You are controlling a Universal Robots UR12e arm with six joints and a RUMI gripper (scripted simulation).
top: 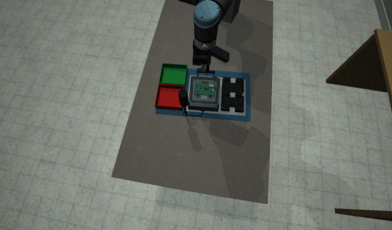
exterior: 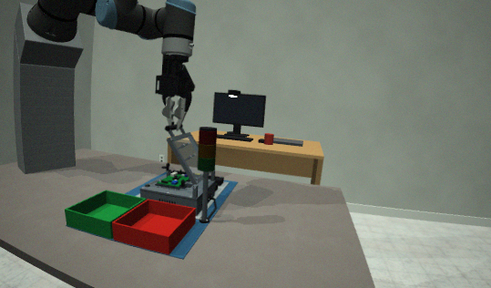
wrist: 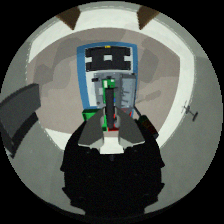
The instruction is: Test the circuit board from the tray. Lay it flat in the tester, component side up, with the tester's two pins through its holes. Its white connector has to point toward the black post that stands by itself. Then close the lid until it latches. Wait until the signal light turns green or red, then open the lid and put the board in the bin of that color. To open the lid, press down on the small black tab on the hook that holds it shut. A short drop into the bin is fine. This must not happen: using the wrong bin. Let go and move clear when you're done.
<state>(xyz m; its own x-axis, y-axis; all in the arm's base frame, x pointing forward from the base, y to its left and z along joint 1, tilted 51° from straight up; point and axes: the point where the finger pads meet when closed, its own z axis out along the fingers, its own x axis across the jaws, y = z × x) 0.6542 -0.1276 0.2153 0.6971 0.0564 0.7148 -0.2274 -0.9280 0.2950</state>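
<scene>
On the bench (exterior: 286,237), the tester (exterior: 172,193) sits between the bins and the tray. The circuit board (top: 204,89) lies in the tester. The gripper (exterior: 174,119) is clamped on the free edge of the raised lid (exterior: 183,150). Judged step: closing the lid; next, swing it down until it latches.

1. The top view hangs high overhead, far out, taking in the whole table (top: 145,153) and surrounding floor.
2. The exterior view stands low beside the table (exterior: 286,246), facing the far wall, fairly near.
3. The wrist view looks down past the gripper (wrist: 111,131), fisheye, close.
4. All three share the blue mat (top: 246,116) (exterior: 190,243) (wrist: 80,70).
</scene>
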